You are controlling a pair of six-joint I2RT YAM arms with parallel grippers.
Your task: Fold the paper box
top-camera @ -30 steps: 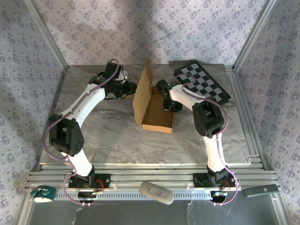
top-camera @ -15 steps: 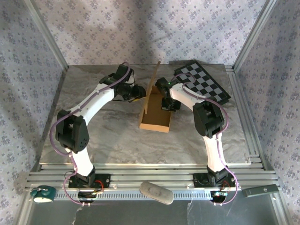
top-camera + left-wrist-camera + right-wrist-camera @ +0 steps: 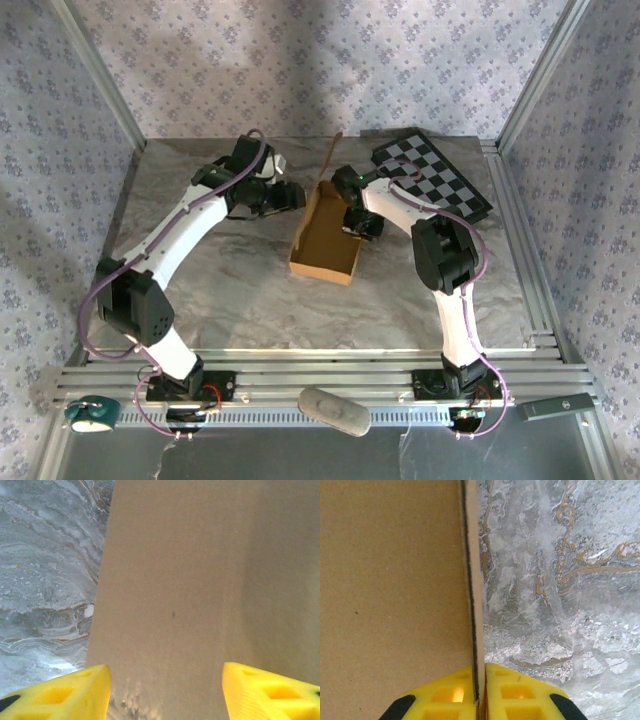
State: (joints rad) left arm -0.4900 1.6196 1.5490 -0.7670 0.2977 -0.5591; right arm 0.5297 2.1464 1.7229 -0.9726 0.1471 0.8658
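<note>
The paper box is a tan cardboard tray lying open at the table's middle, its lid flap standing almost upright along the left side. My left gripper is at the box's left side near the lid; in the left wrist view its yellow fingers stand wide apart, open, with a flat cardboard panel close in front of them. My right gripper is at the box's right wall. In the right wrist view it is shut on the thin edge of that wall.
A black-and-white checkerboard panel lies at the back right, just behind my right arm. The marbled tabletop stretches to the left and front of the box. Aluminium frame posts rise at both sides.
The lid swung from leaning left to nearly upright. My left gripper opened wider and the left arm shifted. The tray turned slightly. The right gripper kept its hold on the wall.
</note>
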